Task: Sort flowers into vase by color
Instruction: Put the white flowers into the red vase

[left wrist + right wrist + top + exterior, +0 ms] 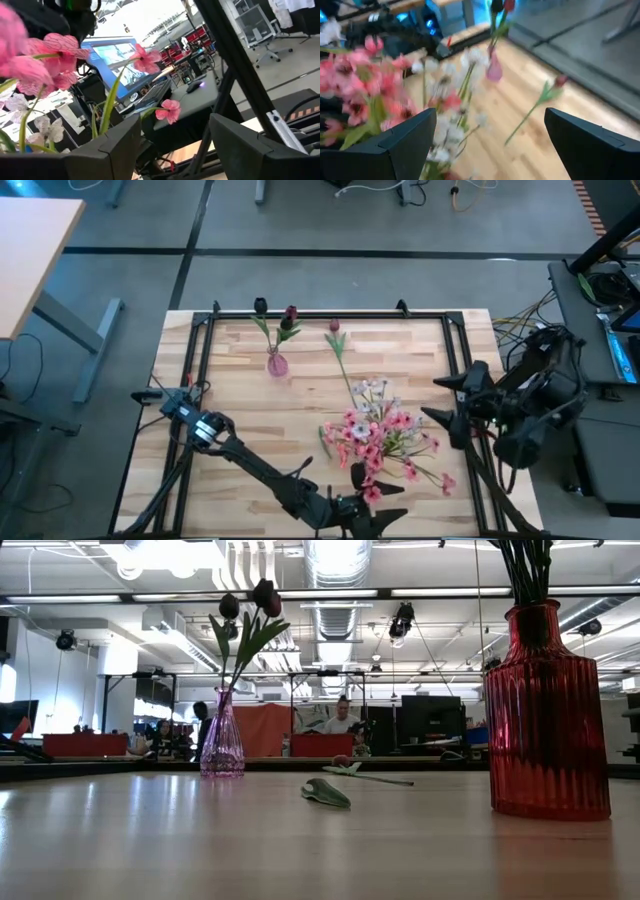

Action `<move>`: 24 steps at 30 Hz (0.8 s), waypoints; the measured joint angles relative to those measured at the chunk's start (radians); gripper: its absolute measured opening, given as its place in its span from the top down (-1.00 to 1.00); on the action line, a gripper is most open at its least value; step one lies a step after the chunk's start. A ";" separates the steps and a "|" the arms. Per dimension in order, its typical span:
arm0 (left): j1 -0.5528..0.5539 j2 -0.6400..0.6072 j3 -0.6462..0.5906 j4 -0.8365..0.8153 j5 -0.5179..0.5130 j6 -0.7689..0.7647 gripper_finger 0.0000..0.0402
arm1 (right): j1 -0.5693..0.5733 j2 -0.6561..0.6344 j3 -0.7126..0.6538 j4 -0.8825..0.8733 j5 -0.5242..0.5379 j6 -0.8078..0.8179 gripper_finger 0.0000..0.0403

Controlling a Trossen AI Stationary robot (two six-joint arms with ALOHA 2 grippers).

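A small pink glass vase [277, 365] [222, 745] near the far edge holds three dark maroon tulips [289, 315] [262, 595]. A fourth maroon tulip [340, 345] [365, 775] lies flat on the table. A ribbed red vase [545, 710] holds the pink and whitish sprays [380, 430], whose blooms hide it from above. My left gripper [395, 520] [172, 145] is open by the near edge, just below the sprays. My right gripper [432, 400] [490, 145] is open, right of the sprays, and points toward them.
A loose green leaf [323, 442] [325, 793] lies on the table left of the sprays. A dark metal frame [330, 315] runs along the table's far and side edges. Bare wood [240, 410] lies between the pink vase and the left arm.
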 joint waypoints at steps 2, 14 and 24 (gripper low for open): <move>-0.004 0.000 -0.006 0.004 0.001 -0.011 -0.09 | 0.003 -0.045 -0.057 0.013 -0.060 -0.006 -0.80; -0.012 -0.020 -0.013 -0.013 -0.047 -0.107 -0.09 | 0.064 -0.237 -0.488 0.012 -0.167 0.300 -0.80; 0.000 -0.110 -0.013 -0.337 -0.004 -0.469 -0.09 | 0.098 -0.235 -0.664 0.125 -0.198 0.353 -0.80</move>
